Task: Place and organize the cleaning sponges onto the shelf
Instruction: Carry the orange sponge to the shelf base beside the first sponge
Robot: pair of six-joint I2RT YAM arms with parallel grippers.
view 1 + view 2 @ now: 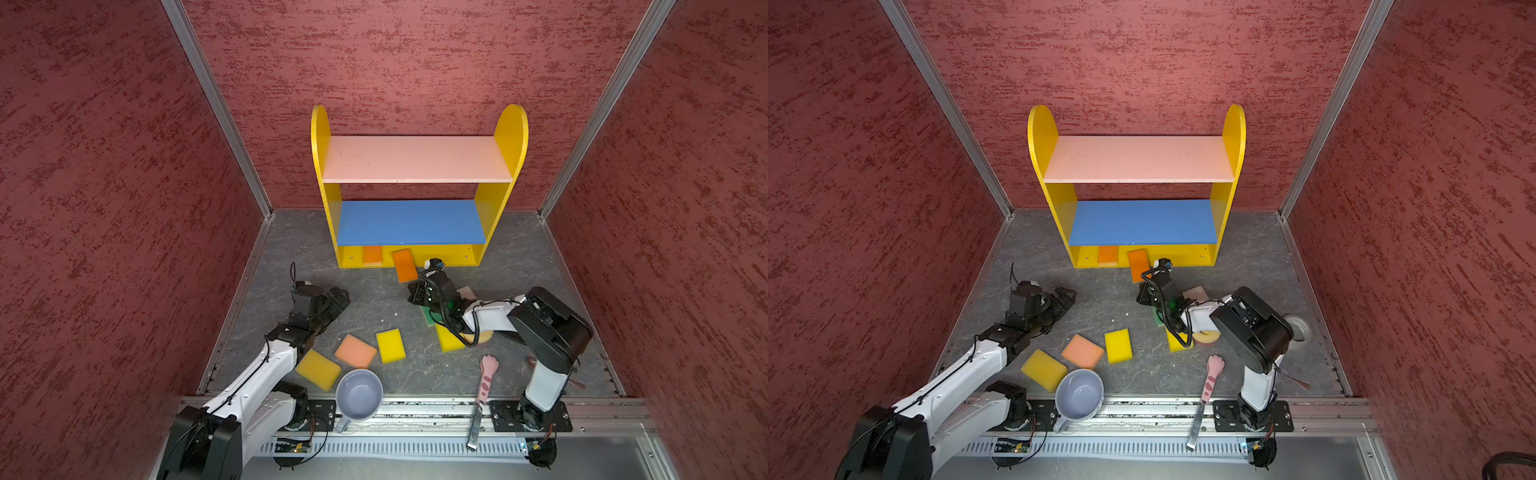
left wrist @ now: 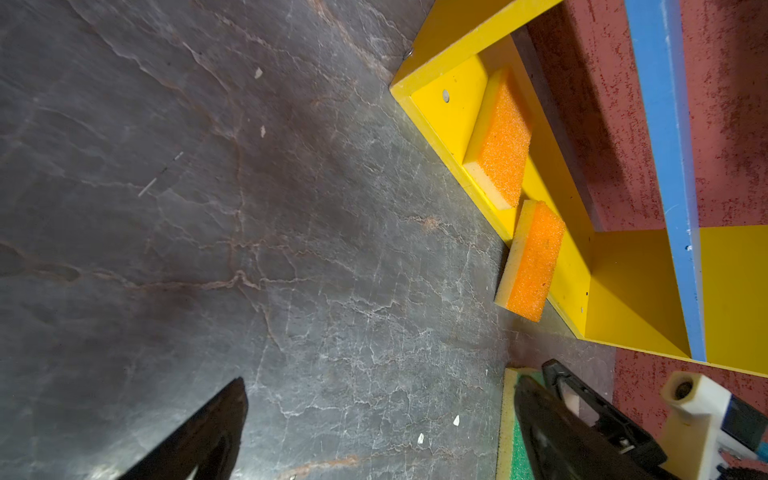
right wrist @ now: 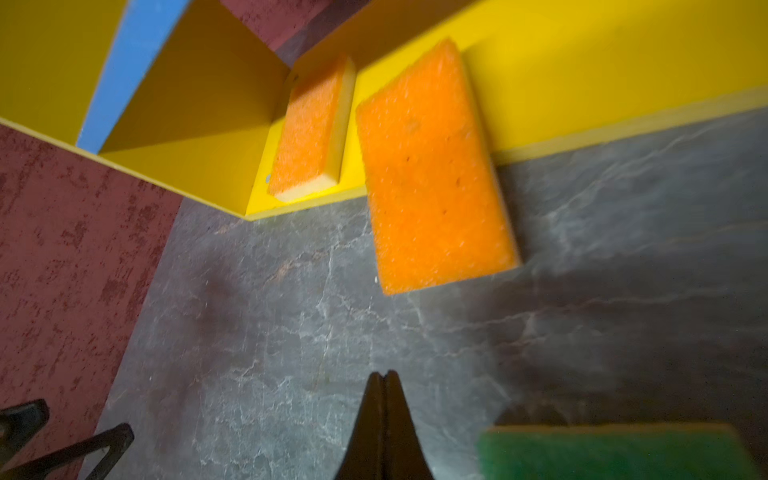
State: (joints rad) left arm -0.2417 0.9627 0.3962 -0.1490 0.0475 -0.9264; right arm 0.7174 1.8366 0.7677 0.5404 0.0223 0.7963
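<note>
While the left fingers (image 1: 337, 296) hang spread wide and empty over bare table (image 1: 374, 299), well apart from the loose yellow sponge (image 1: 318, 369) and peach sponge (image 1: 355, 351), the risk sits further right. One orange sponge (image 3: 309, 129) lies fully on the bottom board (image 3: 582, 83) of the shelf (image 1: 511, 124). The overhanging orange sponge (image 3: 432, 174) tilts off its front edge onto the table, and a clumsy push could slide it out. The right fingers (image 3: 384, 399), pressed together and empty, sit near it, not touching.

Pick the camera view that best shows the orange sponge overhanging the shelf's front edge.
Right wrist: the orange sponge appears large and whole, partly on the shelf's bottom board, partly past its edge. Left wrist shows it smaller, with its yellow underlayer; both top views show it tiny.
</note>
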